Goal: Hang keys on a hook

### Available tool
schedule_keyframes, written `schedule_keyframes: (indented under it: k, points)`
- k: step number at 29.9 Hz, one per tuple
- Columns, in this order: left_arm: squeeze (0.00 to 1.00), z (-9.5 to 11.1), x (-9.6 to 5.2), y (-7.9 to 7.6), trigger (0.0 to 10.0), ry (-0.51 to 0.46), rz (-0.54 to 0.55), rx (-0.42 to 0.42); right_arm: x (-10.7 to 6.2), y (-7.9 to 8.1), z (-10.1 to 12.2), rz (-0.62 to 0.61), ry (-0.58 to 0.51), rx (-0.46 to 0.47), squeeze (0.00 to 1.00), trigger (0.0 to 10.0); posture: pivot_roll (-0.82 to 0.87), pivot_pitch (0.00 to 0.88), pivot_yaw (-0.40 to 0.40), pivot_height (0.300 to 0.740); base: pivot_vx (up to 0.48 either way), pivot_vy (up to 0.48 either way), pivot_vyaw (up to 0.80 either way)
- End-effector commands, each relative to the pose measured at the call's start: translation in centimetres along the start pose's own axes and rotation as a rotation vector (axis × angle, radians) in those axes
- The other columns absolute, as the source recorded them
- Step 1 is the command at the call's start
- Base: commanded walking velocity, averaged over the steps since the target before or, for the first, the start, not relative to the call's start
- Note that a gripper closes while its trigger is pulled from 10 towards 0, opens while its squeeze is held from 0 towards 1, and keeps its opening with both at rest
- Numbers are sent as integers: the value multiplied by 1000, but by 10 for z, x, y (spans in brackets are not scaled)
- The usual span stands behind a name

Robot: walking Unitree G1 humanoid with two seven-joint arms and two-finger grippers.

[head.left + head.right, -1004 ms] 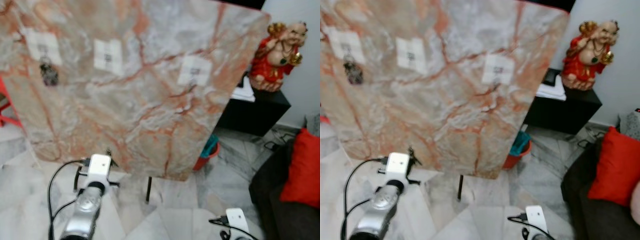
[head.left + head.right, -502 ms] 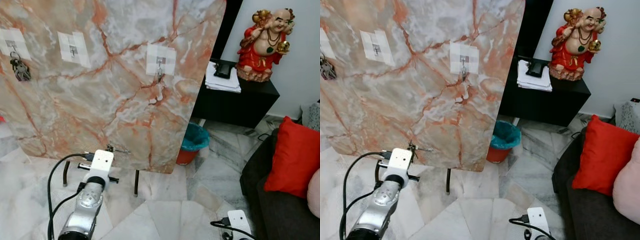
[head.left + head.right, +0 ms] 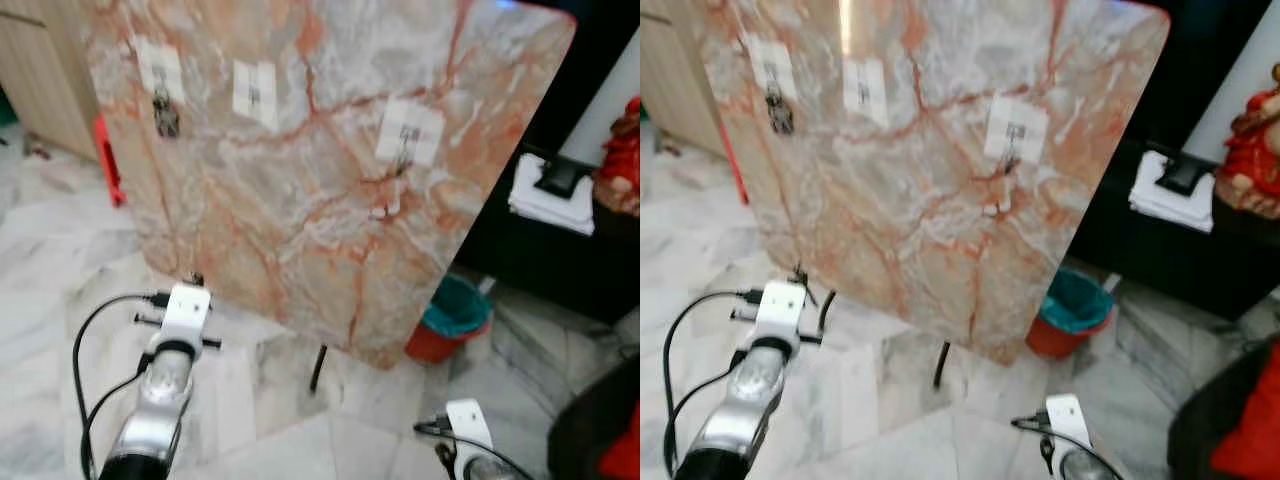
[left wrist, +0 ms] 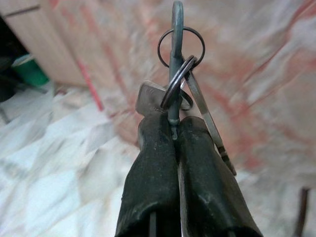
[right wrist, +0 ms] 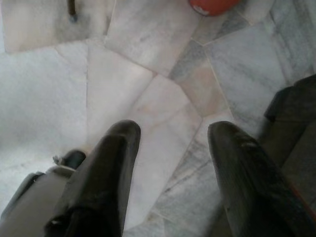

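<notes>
Pinching keys, left claw faces marble board.

A home living room was shown by a marble-tiled floor, a red figurine, a bin.

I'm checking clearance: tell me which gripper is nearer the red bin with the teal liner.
Right. The right gripper hangs open low over the floor, close to the red bin. The left gripper, shut on the keys, is raised farther away, before the marble board.
</notes>
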State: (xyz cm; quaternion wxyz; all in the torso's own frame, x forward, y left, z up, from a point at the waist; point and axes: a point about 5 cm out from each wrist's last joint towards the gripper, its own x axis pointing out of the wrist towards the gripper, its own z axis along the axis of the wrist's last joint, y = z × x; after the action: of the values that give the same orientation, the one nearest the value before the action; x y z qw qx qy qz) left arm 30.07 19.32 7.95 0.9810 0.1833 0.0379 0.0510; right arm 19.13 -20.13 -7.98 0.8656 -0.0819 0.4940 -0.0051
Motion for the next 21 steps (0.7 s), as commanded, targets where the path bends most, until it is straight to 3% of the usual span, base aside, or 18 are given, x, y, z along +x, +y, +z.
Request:
schedule_keyframes:
  k: [1,16,21]
  points:
    - [0,19,3,-3,10000,-95,-12,-26,0,-6,-1,-18,8,8,0,10000,53,0,-208,740,0,0,0]
    - [0,43,-2,12,10000,-205,65,-40,-1,-18,4,-46,2,-4,0,10000,61,0,-239,740,0,0,0]
    - [0,49,-6,4,10000,-223,15,-44,-2,-21,-4,-64,12,27,0,10000,42,0,-217,740,0,0,0]
